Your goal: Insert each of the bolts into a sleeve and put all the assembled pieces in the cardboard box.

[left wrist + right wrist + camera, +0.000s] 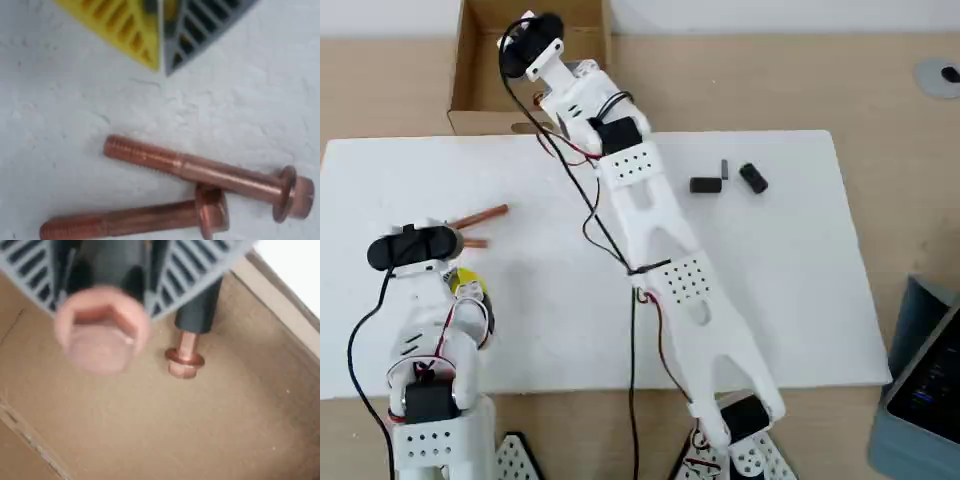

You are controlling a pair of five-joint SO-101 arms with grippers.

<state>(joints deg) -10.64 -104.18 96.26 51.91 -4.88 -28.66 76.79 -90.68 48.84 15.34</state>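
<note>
Now, right gripper [120,275] tight around a sleeved bolt [102,335] over the cardboard box [150,435]; left gripper [162,62] closed above two bolts [200,172].

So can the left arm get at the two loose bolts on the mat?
Probably yes: the left gripper sits close to the bolts on the white mat, with nothing between. It is shut, though, and the bolts touch.

White plastic shells on the left arm [420,295] and right arm [660,225], with panels of little vent holes [635,165]. Black servo blocks [415,245] at the joints, black cables [590,215] and thin red wires [660,345] looping loose along the sides, kinda spaghetti. Ribbed fingers [120,25] on the left end effector [161,62], one yellow, one grey; right end effector [107,295] ribbed grey on both sides.
</note>
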